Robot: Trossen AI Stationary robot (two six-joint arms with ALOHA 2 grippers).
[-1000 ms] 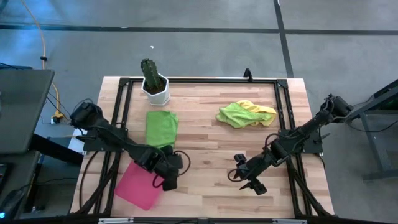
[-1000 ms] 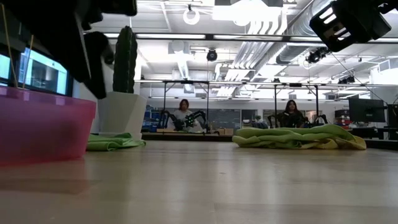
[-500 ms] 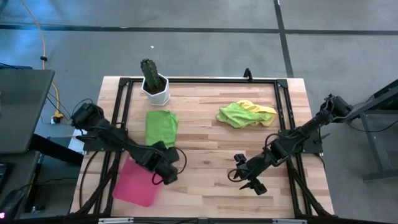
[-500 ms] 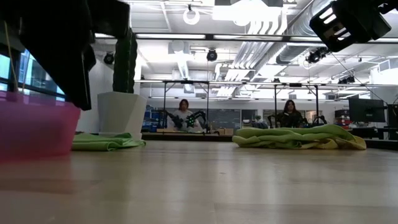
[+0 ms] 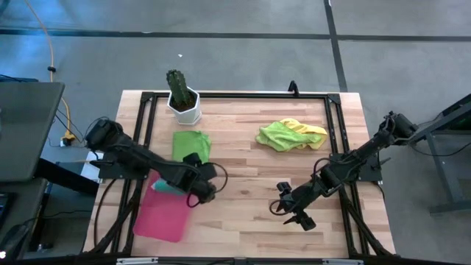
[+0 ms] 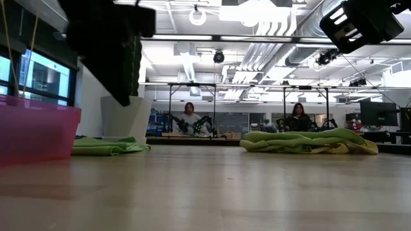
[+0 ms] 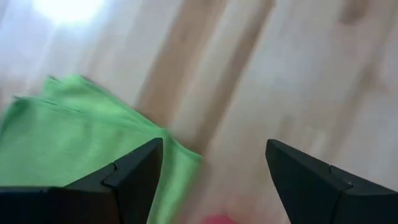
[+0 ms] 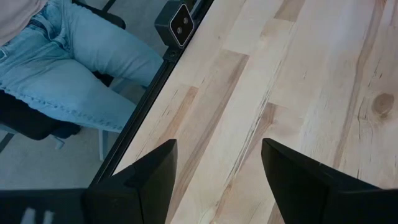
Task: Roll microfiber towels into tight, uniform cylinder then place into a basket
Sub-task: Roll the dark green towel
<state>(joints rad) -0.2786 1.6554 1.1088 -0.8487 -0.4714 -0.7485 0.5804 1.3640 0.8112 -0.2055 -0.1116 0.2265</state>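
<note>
left tool released, empty, between green towel and pink basket (a teal towel inside); right tool released, over bare table; lime and yellow towels heaped apart.

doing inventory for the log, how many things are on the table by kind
towels: 4 - green towel, lime green towel, yellow towel, teal towel mostly hidden under the left arm
basket: 1 - pink basket
potted cactus: 1 - cactus pot
total: 6
</note>
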